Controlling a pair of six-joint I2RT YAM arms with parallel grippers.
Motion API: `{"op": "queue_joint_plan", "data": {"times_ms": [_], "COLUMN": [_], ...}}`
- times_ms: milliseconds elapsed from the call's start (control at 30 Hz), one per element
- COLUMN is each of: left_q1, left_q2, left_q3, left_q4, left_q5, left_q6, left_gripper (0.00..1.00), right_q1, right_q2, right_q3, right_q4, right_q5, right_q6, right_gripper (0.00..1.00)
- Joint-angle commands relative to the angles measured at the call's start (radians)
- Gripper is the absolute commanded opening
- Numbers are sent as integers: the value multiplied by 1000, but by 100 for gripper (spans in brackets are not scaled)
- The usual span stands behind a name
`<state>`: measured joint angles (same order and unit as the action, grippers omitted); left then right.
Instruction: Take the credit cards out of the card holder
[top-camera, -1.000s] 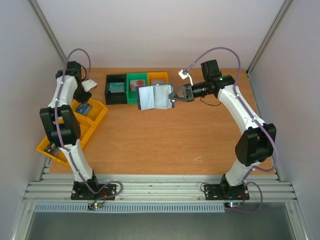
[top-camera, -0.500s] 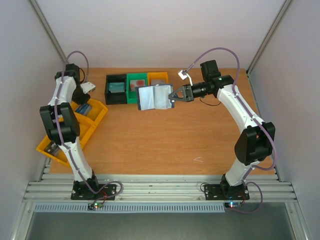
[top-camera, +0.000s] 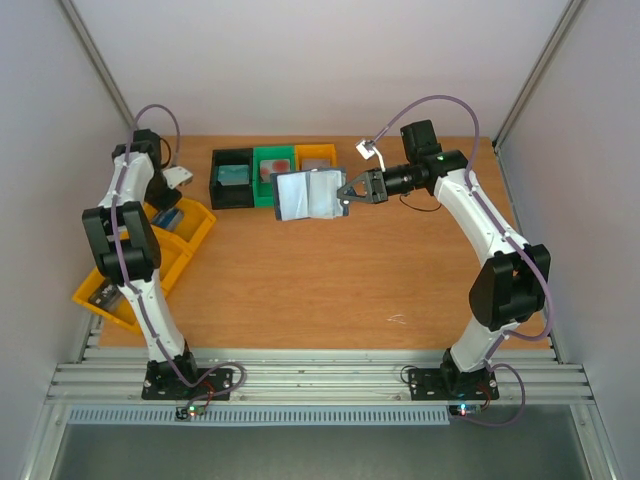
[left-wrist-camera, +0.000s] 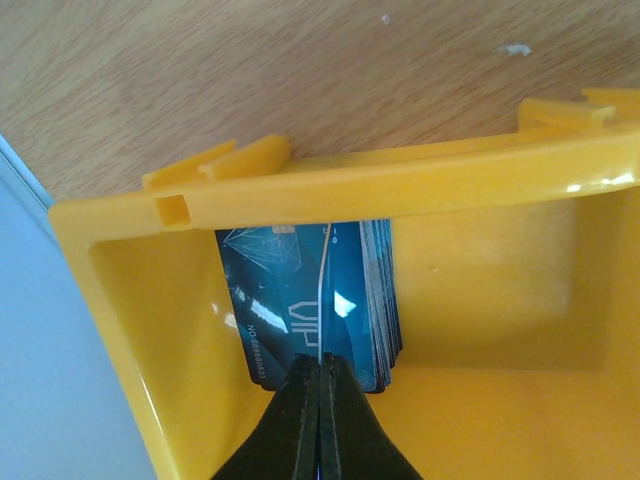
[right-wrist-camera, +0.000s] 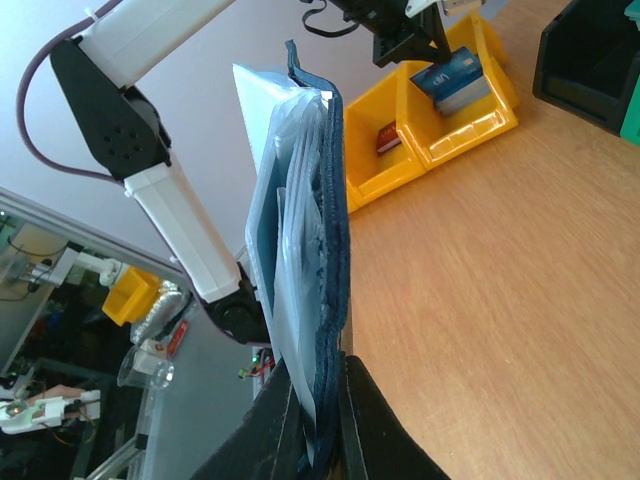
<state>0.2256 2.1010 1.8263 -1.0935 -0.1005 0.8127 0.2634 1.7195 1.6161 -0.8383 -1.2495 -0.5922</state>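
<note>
My right gripper (top-camera: 345, 193) is shut on the right edge of the slate blue-grey card holder (top-camera: 305, 193) and holds it open in the air in front of the bins. In the right wrist view the card holder (right-wrist-camera: 300, 230) stands edge-on between my fingers (right-wrist-camera: 322, 375), its pale pocket pages fanned. My left gripper (top-camera: 176, 178) hangs over the yellow bin (left-wrist-camera: 400, 180). Its fingers (left-wrist-camera: 320, 362) are shut on a thin credit card (left-wrist-camera: 324, 300) seen edge-on, just above a stack of blue cards (left-wrist-camera: 280, 300) lying in the bin.
Black (top-camera: 231, 178), green (top-camera: 270, 165) and orange (top-camera: 316, 156) bins stand in a row at the back, behind the card holder. Two joined yellow bins (top-camera: 190, 240) lie slanted at the left table edge. The wooden table (top-camera: 350, 280) spreads in front.
My left arm has moved slightly down over the yellow bin. The right arm and the card holder have stayed still.
</note>
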Motion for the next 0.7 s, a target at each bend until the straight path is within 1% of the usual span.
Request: {"op": "queue_joint_plan", "data": {"times_ms": [0,33,167,267,400,533,667], "left_q1": [13,15,20,21,21,21,21], "left_q2": [39,41,51,51,49,36,9], "left_q3": [25,23,16,14,14,14,10], "left_q4": [32,41,93,149,192,215,215], "left_q5": [-20,-29,-64,-99,-112,-111,-63], "left_q6": [13,16,32,52,70,79,79], "left_gripper": [0,1,13,19,31,38,40], "right_q1": [-5,-5,-6,-6,-6,-6,-6], "right_q2": [-20,-20,-22,-21,-27,-29,-34], "right_q3": [8,7,3,2,-5,-6,-11], "right_q4": [21,21,21,23,34,34,42], "right_q5": [-33,-34,-34,-40,-41,-46,-50], "right_q6": [14,16,24,30,40,44,48], "right_gripper": [1,1,1,2,2,2,2]}}
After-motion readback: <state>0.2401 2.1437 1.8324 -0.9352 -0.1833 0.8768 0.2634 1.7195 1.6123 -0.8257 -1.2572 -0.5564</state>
